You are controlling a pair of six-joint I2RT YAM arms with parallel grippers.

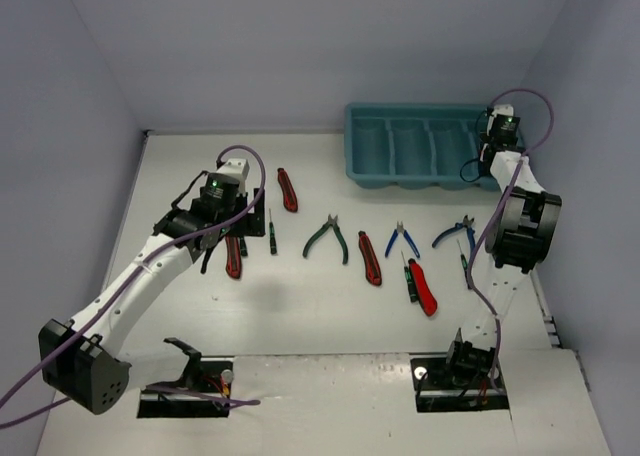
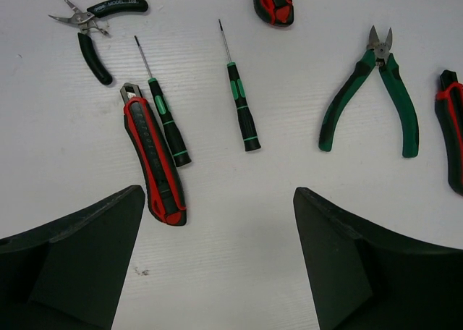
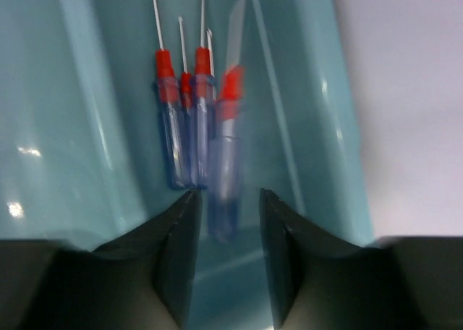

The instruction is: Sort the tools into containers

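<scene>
The teal tray (image 1: 372, 166) stands at the back right. My right gripper (image 1: 497, 136) hangs over its rightmost compartment (image 3: 94, 127), jaws apart (image 3: 228, 200). Four blue-handled screwdrivers (image 3: 181, 127) lie there, and a fifth, blurred one (image 3: 226, 171) sits in the gap between the fingers, touching neither. My left gripper (image 1: 215, 201) is wide open and empty (image 2: 217, 200) above the table. Ahead of it lie a red-and-black utility knife (image 2: 153, 156), two dark green screwdrivers (image 2: 168, 120) (image 2: 241, 113), green-handled pliers (image 2: 376, 91) and black-handled pliers (image 2: 98, 26).
More tools lie across the table's middle: utility knives (image 1: 288, 189) (image 1: 370, 258) (image 1: 423, 288), green pliers (image 1: 328, 238), two blue pliers (image 1: 402, 239) (image 1: 455, 232) and a thin screwdriver (image 1: 465, 269). Walls close in on the left, back and right.
</scene>
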